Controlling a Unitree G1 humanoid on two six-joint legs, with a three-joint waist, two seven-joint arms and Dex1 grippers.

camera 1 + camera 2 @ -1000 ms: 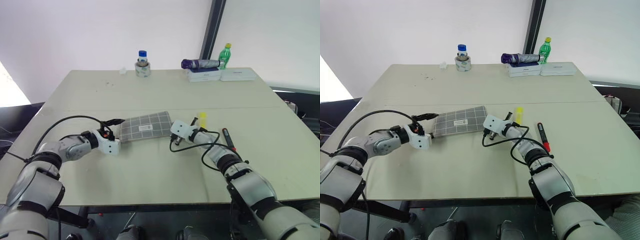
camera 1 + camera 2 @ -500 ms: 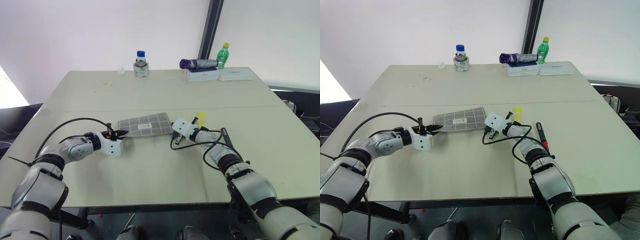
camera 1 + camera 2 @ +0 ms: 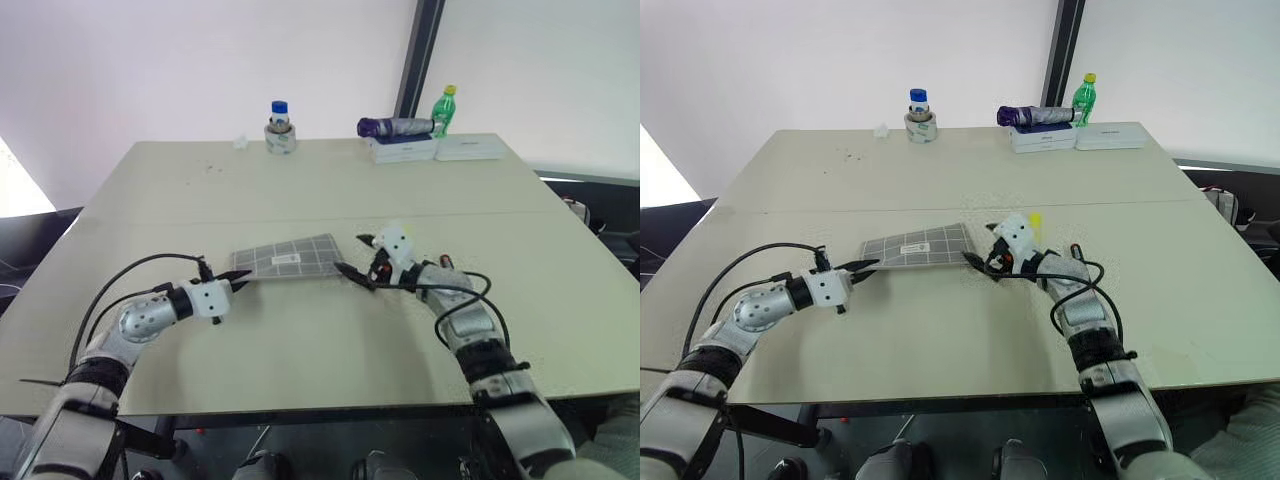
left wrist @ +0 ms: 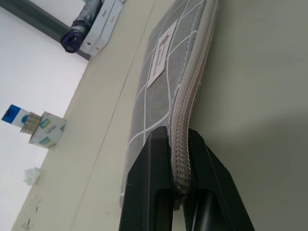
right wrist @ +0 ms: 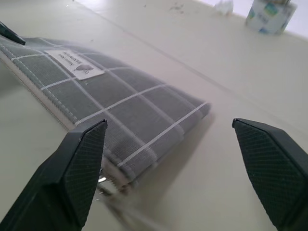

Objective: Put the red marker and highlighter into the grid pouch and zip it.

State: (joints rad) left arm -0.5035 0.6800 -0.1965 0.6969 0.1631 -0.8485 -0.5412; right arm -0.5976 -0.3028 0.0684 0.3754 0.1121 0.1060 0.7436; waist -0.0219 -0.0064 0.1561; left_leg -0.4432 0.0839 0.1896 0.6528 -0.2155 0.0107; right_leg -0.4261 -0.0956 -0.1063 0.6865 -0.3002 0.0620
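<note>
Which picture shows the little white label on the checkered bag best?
The left wrist view: the white label on the grid pouch shows large there. The right wrist view also shows it, up in a corner. In both eye views it is a tiny white patch.

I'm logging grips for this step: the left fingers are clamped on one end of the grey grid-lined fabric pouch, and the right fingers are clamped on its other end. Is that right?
Not quite. The left fingers are clamped on the zip edge of the grey grid-lined fabric pouch, but the right fingers stand wide open around its other end, gripping nothing; the right wrist view shows this.
</note>
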